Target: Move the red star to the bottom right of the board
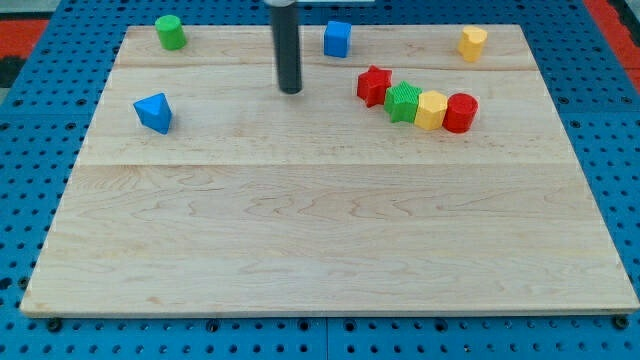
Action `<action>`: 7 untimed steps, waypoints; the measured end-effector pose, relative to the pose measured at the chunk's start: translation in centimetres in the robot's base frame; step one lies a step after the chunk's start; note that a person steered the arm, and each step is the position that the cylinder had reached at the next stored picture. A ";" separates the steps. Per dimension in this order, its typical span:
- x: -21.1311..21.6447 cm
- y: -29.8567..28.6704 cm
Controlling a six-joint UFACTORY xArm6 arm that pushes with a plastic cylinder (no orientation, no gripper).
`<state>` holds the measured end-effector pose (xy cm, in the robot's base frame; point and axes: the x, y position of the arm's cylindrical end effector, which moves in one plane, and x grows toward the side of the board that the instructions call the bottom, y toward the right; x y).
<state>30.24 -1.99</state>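
Wooden board (330,240), pale planks, sitting on a blue pegboard table (30,200), and no writing, brand or label that I can read on anything. Count-wise it's eight blocks: two red, two yellow, two green and two blue... ok let me just list them. One green cylinder (170,32) at about 11 o'clock on the board, one blue cube (337,39) near 12, one yellow block (472,43) up around 1 o'clock, and one blue pyramid-ish block (153,112) out at 10. Then a little chain at roughly 1 to 2 o'clock: red star (374,86), green star (403,102), yellow hexagon-looking block (431,110), red cylinder (460,113), each touching the next, running down toward the view's right. So that's eight total, two of each colour. The red star is the chain's end on the view's left, in the upper right part of the board. No gripper on this rig, just a dark rod, so nothing to open or close; my tip (291,92) sits at 9 o'clock from the red star, apart from it, and at about 7 o'clock from the blue cube, touching no block.
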 end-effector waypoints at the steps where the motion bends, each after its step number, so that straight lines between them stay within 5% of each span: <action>1: -1.0 6.4; 5: 9.8 8.2; 7: 11.4 8.4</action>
<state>41.61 6.43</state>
